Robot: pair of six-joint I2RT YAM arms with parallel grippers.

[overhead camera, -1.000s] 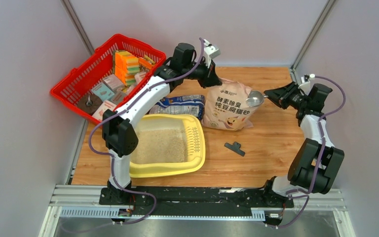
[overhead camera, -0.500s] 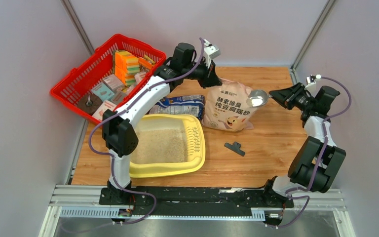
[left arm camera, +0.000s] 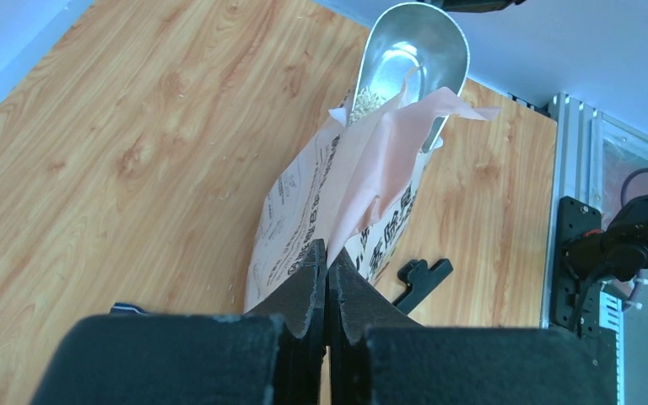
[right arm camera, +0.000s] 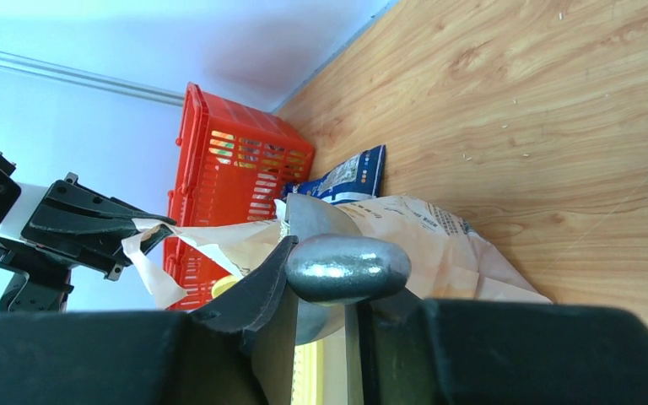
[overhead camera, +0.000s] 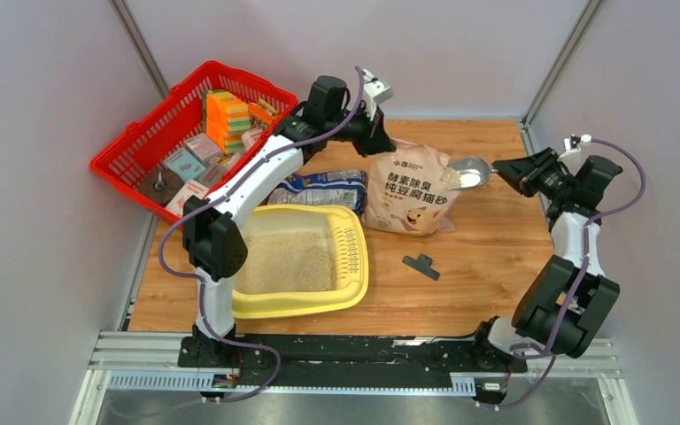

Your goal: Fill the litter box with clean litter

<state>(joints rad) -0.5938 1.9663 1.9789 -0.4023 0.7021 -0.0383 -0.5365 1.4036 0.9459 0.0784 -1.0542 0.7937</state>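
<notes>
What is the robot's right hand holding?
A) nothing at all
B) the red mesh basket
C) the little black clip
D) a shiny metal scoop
D: the right gripper is shut on the handle of the shiny round-bowled metal scoop, and the scoop's bowl sits at the mouth of the tan paper bag.

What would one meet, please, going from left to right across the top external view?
basket → litter box → bag → scoop → right end effector
</notes>
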